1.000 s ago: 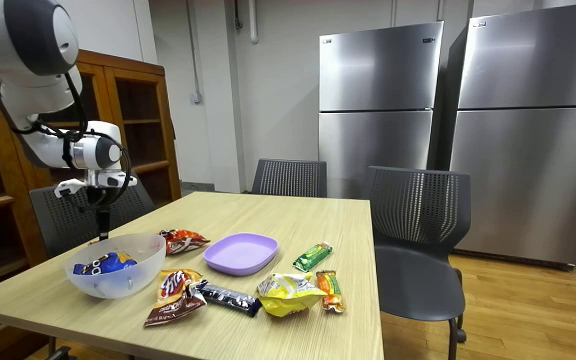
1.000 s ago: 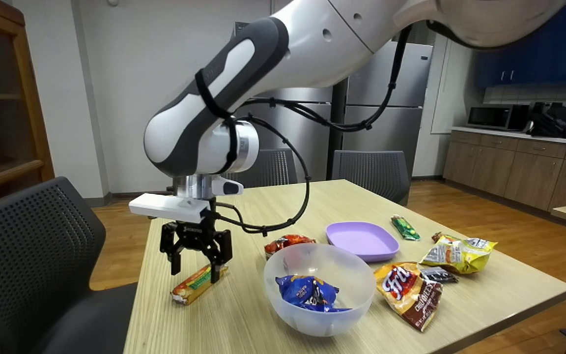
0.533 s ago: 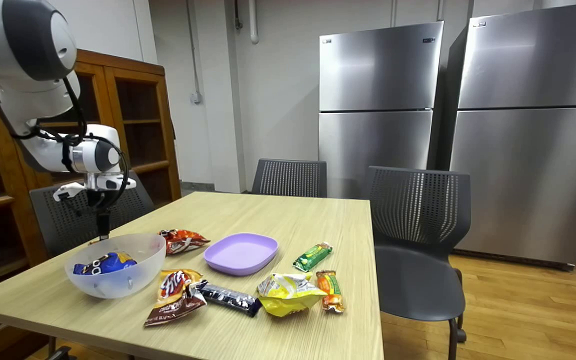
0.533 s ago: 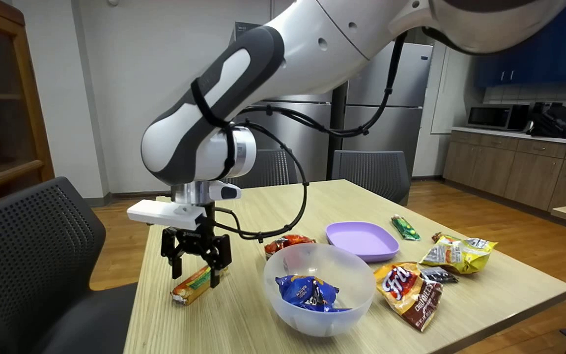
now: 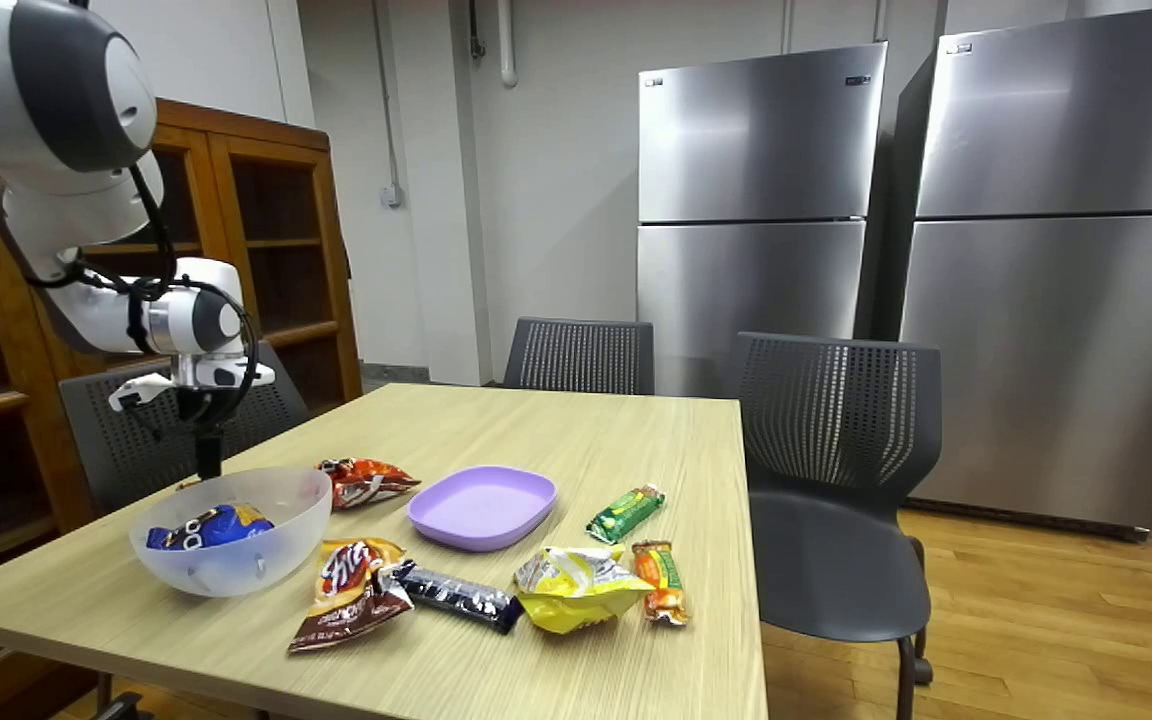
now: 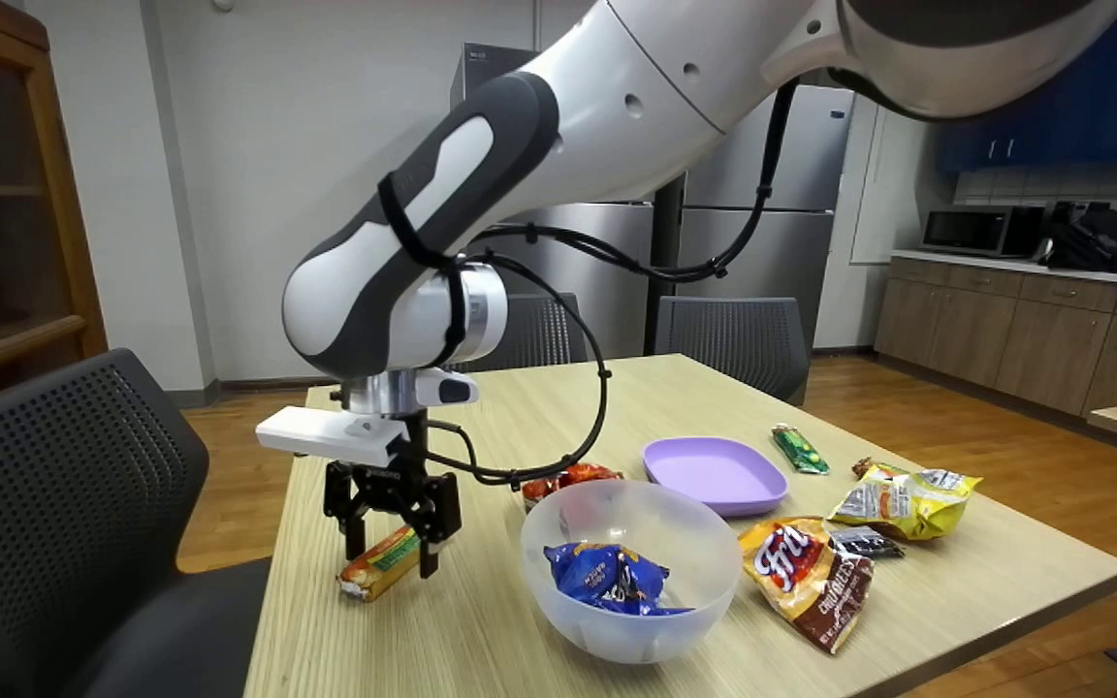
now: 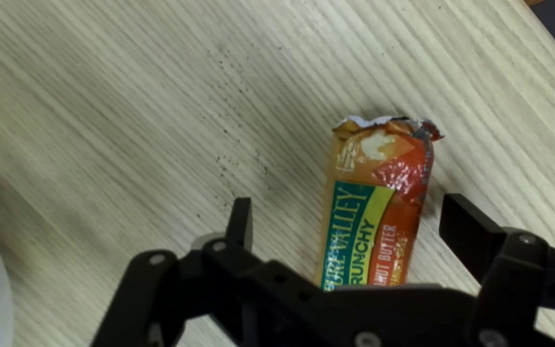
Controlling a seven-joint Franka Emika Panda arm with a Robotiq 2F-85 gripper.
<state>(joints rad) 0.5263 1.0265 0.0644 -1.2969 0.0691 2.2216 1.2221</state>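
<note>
Widely spread, the fingers [image 7: 468,233] straddle a granola bar [image 7: 378,207]

Seen from the wrist, the fingers stand wide apart, one on each side of the bar, and strips of the pale surface [image 7: 113,144] show between them and the wrapper. The strip is narrower at the right of that view. Whether the ends of the fingers touch the surface cannot be told. The bar lies flat, its crimped end toward the top of the wrist view and its lower end hidden by a black mount [image 7: 398,313]. Its wrapper is orange and red with a green and yellow patch; "VALLEY" and "BUTTER" can be read on it.

Near the fingers stands a translucent bowl [image 6: 617,635], with a blue packet [image 6: 607,577] lying inside. A red packet [image 5: 371,480] lies behind the bowl in both exterior views, and a shallow purple plate [image 5: 483,505] sits near that packet. Beside the bowl is an orange and brown packet [image 5: 351,590]; a black-wrapped bar [image 5: 461,597] runs from it to a yellow packet [image 5: 581,595], with a small orange bar [image 5: 661,580] just beside the latter. A green-wrapped bar [image 5: 626,513] rests near the plate, farther from the bowl.

Farther out, dark chairs [image 6: 64,494] stand around the surface, and in an exterior view a wooden cabinet [image 5: 281,275] and steel refrigerators [image 5: 1066,350] stand behind.
</note>
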